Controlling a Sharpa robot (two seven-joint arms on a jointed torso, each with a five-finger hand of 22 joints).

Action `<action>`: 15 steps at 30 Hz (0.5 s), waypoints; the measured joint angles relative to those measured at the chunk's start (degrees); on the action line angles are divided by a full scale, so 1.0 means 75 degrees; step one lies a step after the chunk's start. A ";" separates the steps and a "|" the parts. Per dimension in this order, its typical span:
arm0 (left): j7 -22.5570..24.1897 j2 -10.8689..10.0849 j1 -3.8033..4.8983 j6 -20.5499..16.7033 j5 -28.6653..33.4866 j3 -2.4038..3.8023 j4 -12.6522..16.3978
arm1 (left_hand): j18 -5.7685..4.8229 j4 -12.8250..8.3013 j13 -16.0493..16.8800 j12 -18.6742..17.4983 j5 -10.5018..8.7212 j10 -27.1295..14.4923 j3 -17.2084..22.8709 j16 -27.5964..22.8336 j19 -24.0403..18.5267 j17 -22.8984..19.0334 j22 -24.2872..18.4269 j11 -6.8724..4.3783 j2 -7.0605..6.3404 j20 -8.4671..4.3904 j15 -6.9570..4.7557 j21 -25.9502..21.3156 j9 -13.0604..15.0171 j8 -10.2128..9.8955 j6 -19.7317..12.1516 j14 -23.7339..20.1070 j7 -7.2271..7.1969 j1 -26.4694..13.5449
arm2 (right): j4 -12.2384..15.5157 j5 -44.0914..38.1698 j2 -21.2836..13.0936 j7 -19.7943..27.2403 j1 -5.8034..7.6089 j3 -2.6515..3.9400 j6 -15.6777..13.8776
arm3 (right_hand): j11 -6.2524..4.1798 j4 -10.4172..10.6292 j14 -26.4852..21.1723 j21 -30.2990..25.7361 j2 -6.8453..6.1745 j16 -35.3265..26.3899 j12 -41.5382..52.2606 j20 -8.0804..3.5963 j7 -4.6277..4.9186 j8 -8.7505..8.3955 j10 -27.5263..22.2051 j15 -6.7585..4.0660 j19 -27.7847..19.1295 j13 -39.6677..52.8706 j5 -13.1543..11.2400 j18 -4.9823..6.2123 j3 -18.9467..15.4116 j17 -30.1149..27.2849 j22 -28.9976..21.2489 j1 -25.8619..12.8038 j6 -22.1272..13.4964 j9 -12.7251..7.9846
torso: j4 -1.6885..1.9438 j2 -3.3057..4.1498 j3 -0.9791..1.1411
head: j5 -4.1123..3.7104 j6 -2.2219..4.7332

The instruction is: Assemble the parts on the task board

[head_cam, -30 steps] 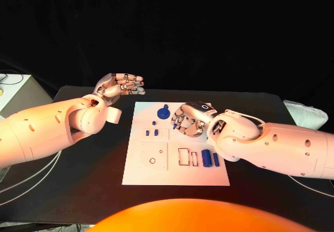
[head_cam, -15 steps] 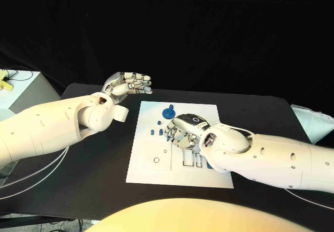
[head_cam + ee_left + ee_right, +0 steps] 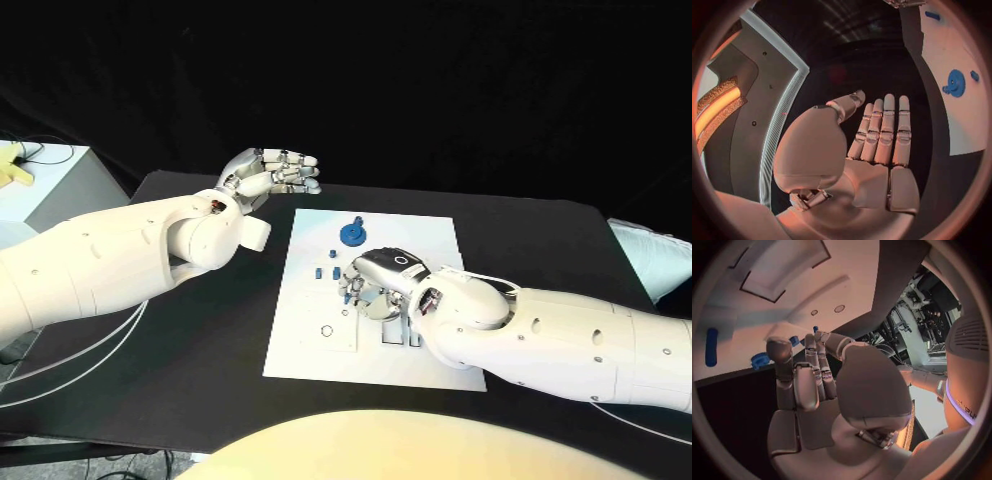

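Carry phase I'd say: right hand (image 3: 378, 288), fingers curled and holding a small blue part, hovers over small blue parts (image 3: 333, 270) mid-board (image 3: 433, 235), left hand (image 3: 268, 173) open and empty beyond the board's corner, next needs a clean placement.

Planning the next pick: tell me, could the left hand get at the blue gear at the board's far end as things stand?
Probably yes. The left hand hovers open beside the task board, and the blue gear lies bare; the right hand works nearer the middle.
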 measured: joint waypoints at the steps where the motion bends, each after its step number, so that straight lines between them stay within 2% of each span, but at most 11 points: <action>1: 0.0000 0.0004 0.0000 0.0002 0.0000 0.0000 0.0000 | 0.0000 0.0000 0.0000 0.0000 0.0000 0.0000 0.0000 0.0000 0.0000 0.0000 0.0000 0.0000 0.0000 0.0000 0.0000 0.0000 0.0000 0.0000 0.0000 0.0000 0.0000 0.0000 | -0.0008 -0.0022 0.0010 -0.0005 -0.0009 -0.0005 0.0008 | 0.0000 0.0000 0.0000 0.0000 0.0000 0.0000 0.0000 0.0000 0.0001 -0.0006 0.0000 0.0000 0.0000 0.0000 0.0000 0.0000 0.0000 -0.0005 0.0000 0.0000 0.0000 0.0000 | 0.0000 -0.0001 0.0000 | 0.0000 0.0000; 15: -0.0005 0.0009 0.0000 0.0027 0.0000 0.0000 0.0002 | 0.0000 0.0023 0.0000 0.0000 0.0000 -0.0029 -0.0023 0.0035 0.0000 0.0008 -0.0001 0.0029 0.0000 0.0000 0.0000 0.0000 0.0000 0.0000 0.0000 0.0000 0.0000 0.0000 | -0.0126 -0.0161 0.0145 -0.0103 -0.0076 -0.0026 0.0115 | -0.0016 -0.0022 0.0000 0.0000 -0.0011 0.0000 0.0016 0.0000 0.0005 0.0026 0.0018 0.0000 0.0000 -0.0006 -0.0030 0.0000 0.0021 -0.0015 -0.0017 -0.0009 0.0001 0.0002 | 0.0004 0.0000 -0.0002 | -0.0029 0.0000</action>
